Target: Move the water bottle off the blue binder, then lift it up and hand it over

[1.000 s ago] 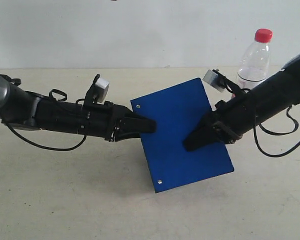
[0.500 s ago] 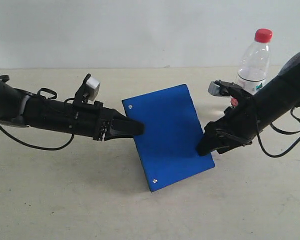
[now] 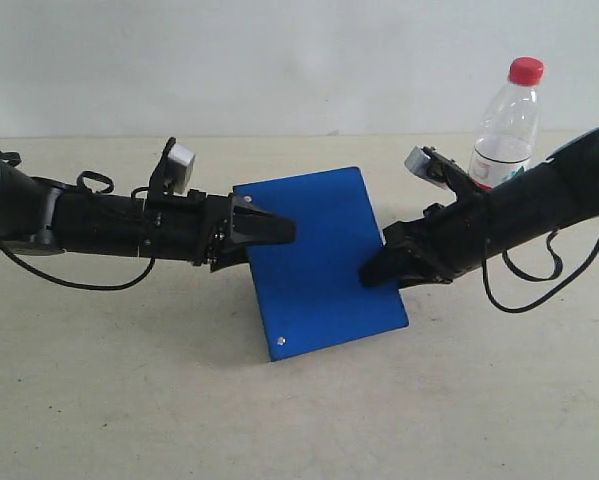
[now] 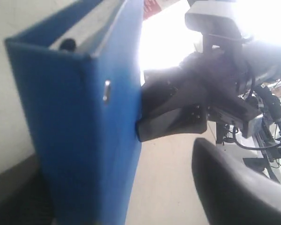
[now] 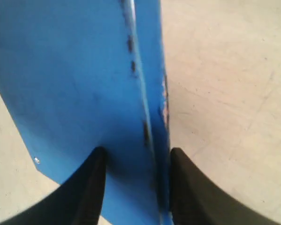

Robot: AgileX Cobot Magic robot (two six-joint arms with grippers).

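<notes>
Table (image 3: 129,400): one blue binder (image 3: 314,260), one bottle (image 3: 506,125)

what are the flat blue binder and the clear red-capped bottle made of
Flat bright blue binder: probably plastic-covered board, smooth with a slight sheen, and a silver, metal-looking rivet. Small clear water bottle: thin transparent plastic, glossy; opaque red cap, likely plastic.

The blue binder (image 3: 319,255) is bright blue and closed, with a silver rivet at each spine corner. It is skewed at centre, its long edges running from 11 to 5 o'clock, and its 3 o'clock edge is pinched in the right claw (image 5: 137,152). The water bottle (image 3: 507,115), clear with a red cap, stands upright at the binder's 2 o'clock, apart from it.
</notes>
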